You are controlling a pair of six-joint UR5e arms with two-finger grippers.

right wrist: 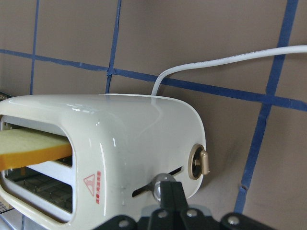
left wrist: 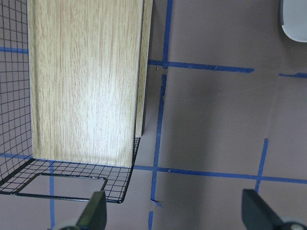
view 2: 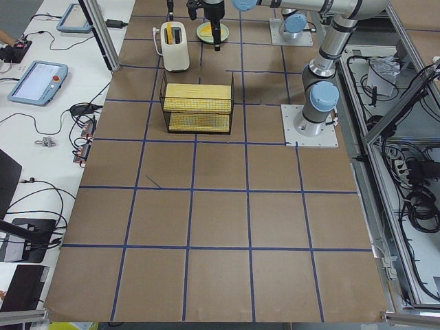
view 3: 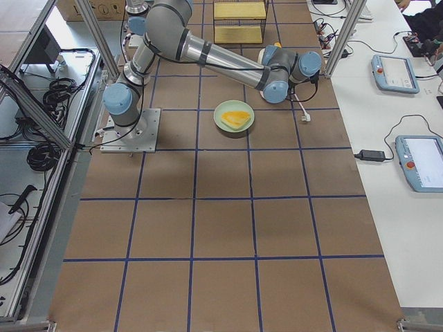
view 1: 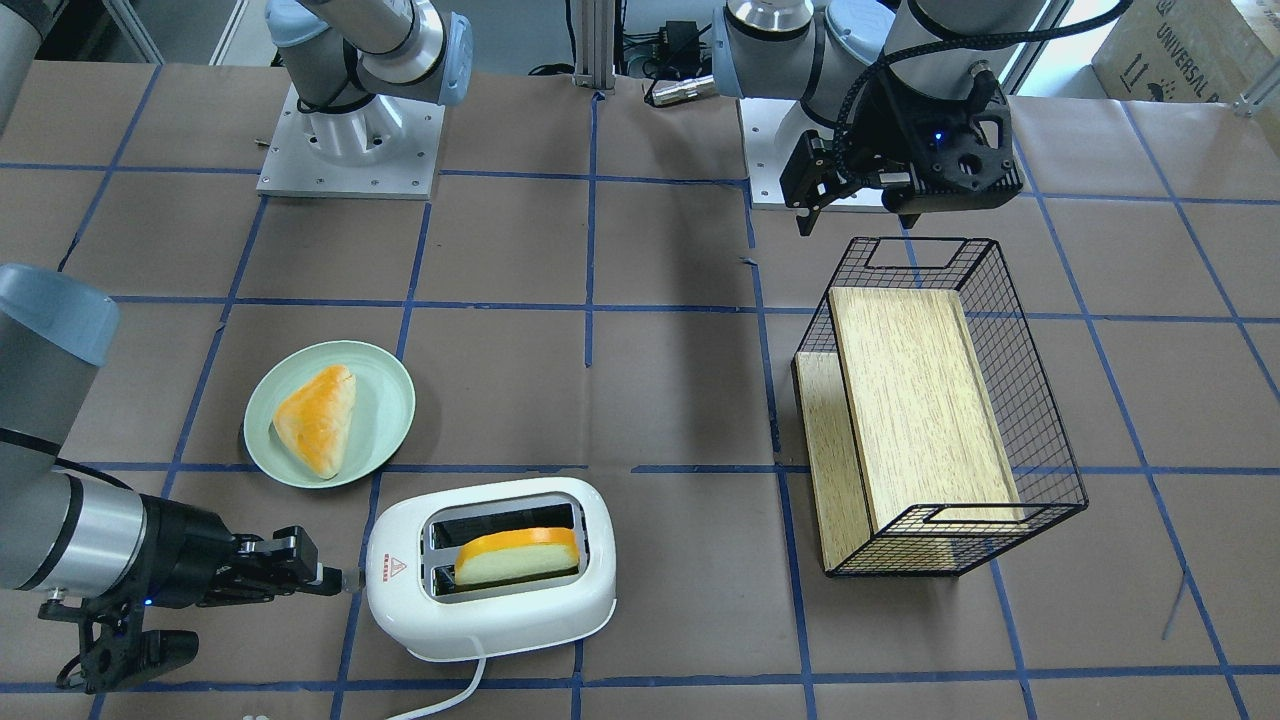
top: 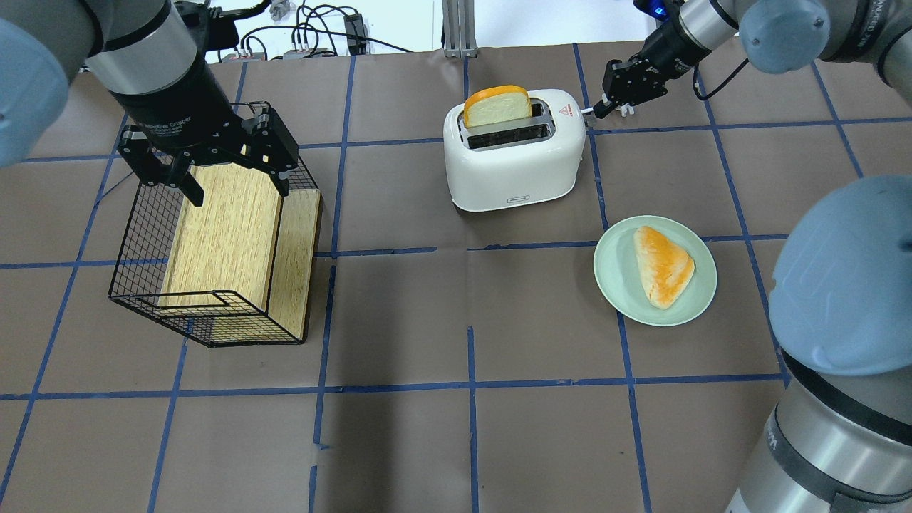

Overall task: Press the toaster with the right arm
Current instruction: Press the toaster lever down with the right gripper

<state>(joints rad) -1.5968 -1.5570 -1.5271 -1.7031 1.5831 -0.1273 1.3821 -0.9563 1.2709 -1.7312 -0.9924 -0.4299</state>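
Note:
The white toaster (top: pixel 513 164) stands at the table's far side, also in the front-facing view (view 1: pixel 490 620) and close up in the right wrist view (right wrist: pixel 144 139). An orange-crusted bread slice (top: pixel 497 105) sticks up out of one slot. My right gripper (top: pixel 597 110) is shut, and its tip is at the small lever knob (right wrist: pixel 157 188) on the toaster's end, below the red triangle. It also shows in the front-facing view (view 1: pixel 338 578) and the right wrist view (right wrist: pixel 169 189). My left gripper (top: pixel 235 182) is open and empty above the wire basket.
A black wire basket (top: pixel 142 285) holding a wooden block lies on the left. A pale green plate (top: pixel 613 285) with a triangular bread piece (top: pixel 662 265) sits right of the toaster. The toaster's white cord (right wrist: pixel 225 62) trails away behind it.

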